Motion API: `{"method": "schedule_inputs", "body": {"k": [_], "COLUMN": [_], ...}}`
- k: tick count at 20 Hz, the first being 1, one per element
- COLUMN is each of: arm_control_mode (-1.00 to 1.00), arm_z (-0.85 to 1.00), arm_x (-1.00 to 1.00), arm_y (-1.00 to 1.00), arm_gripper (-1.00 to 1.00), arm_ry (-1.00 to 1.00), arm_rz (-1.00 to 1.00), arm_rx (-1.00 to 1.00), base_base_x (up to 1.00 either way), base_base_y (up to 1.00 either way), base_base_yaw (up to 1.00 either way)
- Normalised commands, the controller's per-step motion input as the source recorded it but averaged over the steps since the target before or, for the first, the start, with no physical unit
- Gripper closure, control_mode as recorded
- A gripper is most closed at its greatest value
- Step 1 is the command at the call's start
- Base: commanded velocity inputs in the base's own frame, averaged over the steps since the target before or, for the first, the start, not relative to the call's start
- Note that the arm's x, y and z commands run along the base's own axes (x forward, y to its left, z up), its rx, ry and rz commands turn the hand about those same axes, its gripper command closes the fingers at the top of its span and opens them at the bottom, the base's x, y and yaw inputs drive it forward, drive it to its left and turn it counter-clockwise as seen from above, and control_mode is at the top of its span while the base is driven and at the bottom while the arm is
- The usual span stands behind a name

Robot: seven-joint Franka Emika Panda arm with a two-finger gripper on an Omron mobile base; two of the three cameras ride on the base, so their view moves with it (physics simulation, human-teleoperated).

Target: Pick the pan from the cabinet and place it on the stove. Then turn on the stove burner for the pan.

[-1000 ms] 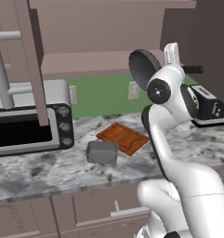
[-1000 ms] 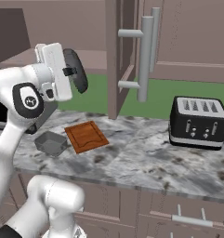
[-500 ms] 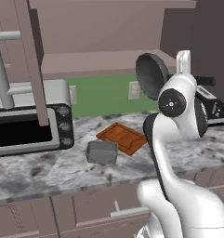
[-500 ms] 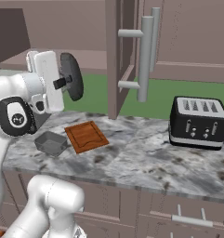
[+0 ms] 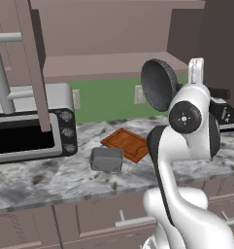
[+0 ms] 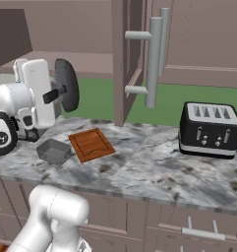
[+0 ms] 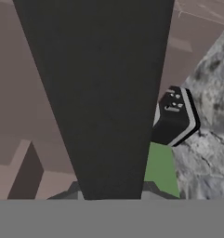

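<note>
Frying pan [image 5: 159, 83] held up on edge above the marble counter [image 6: 154, 162], level with the open wall cabinet door [image 6: 121, 59], well clear of the countertop. Gripper [image 6: 52, 95] pinched tight on the pan's thin dark handle [image 7: 104, 93], jaws held clearly apart by it. Below the pan, on the counter: wooden cutting board [image 5: 127, 144] and, just beside it, small grey tin [image 5: 107, 159]. Left of the board, silver toaster oven [image 5: 28, 124]; well to the right, black 4-slot toaster [image 6: 210, 129].
</note>
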Motion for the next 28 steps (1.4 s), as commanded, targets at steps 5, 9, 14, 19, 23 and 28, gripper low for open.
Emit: {"method": "schedule_inputs", "body": {"k": [5,9,14,19,23,28], "arm_control_mode": [1.0,1.0,1.0,1.0,1.0,1.0], "arm_z": [-0.02,0.0,0.0,0.0,0.0,0.0], "arm_x": [-0.16,0.0,0.0,0.0,0.0,0.0], "arm_y": [0.11,0.0,0.0,0.0,0.0,0.0], "arm_gripper": [1.0,1.0,1.0,1.0,1.0,1.0], "arm_ry": [0.0,0.0,0.0,0.0,0.0,0.0], "arm_rz": [0.0,0.0,0.0,0.0,0.0,0.0], "arm_rx": [0.0,0.0,0.0,0.0,0.0,0.0], "base_base_x": [-0.11,-0.66,-0.7,-0.71,-0.7,-0.65], "base_base_y": [0.03,0.34,0.45,0.52,0.47,0.44], "base_base_yaw": [0.0,0.0,0.01,0.05,0.04,0.06]}}
